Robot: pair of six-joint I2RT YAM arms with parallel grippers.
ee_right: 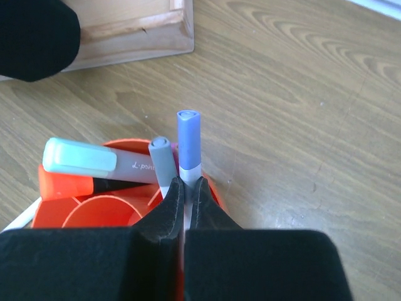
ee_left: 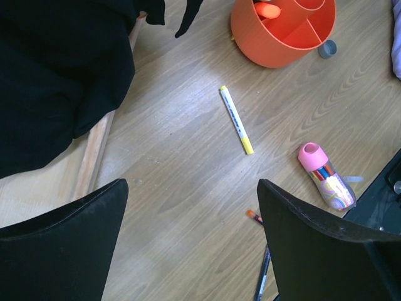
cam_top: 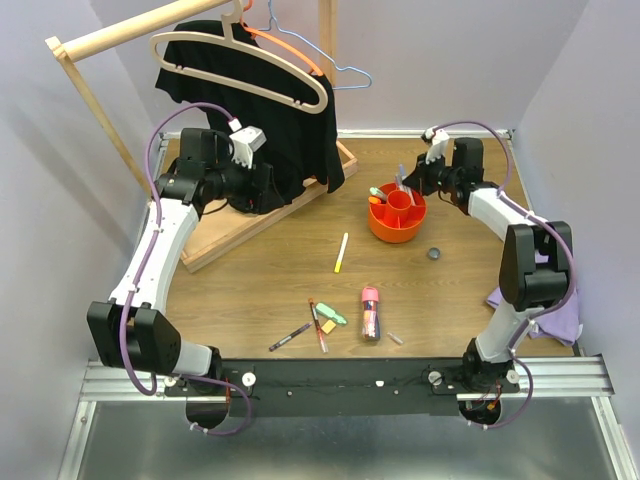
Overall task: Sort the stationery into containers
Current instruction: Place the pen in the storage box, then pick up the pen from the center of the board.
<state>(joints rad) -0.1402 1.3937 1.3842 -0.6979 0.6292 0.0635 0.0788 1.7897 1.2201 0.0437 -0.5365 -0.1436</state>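
One blue-topped pen [ee_right: 188, 135] was at the rim of the round orange organiser [cam_top: 392, 233], close to the shut right gripper [ee_right: 185, 199]. A grey pen [ee_right: 160, 157] and a chunky green-topped highlighter [ee_right: 81, 158] sat just beside it. A slim yellow pen [ee_left: 237, 119] and a stubby pink tube [ee_left: 326, 179] lay on the smooth wood table [ee_left: 175, 175]. The left gripper [ee_left: 193, 207] hung above them with its fingers wide apart, near a soft black cloth [ee_left: 56, 75].

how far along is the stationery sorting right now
Partly done. The orange organiser holds a mint highlighter and a grey pen. The right gripper, above it, is shut beside a blue-capped pen. Left on the table: yellow pen, pink tube, green highlighter, slim pens.
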